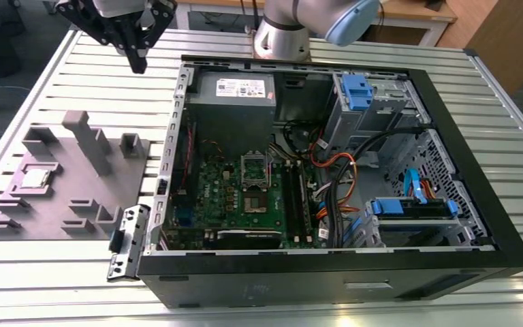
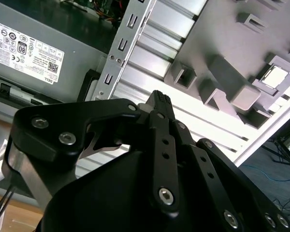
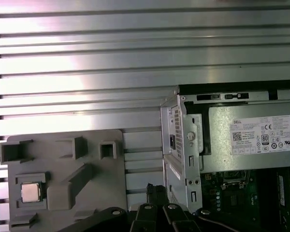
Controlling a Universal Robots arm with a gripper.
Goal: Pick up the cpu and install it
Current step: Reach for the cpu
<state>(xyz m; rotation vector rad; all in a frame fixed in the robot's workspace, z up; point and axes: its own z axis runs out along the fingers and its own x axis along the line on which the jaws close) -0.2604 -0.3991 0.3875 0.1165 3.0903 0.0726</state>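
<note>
While the gripper (image 1: 138, 65) hangs clenched on nothing above the slatted metal table (image 1: 80, 75), we see the cpu (image 3: 30, 192) lying flat in a square pocket of the matte grey plastic tray (image 3: 43, 154), well apart from it. We reckon it light, stiff, slick-topped and fragile, best pinched by opposite edges; beyond stands the open computer case (image 1: 334, 286).

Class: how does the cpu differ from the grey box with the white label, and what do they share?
Size: the cpu is a small flat square; the grey box is far larger and bulky. Place: the cpu lies in a grey holder outside the computer case; the grey box sits inside it. Surface: the cpu's top is plain; the grey box carries a label. Both look metallic grey.
</note>
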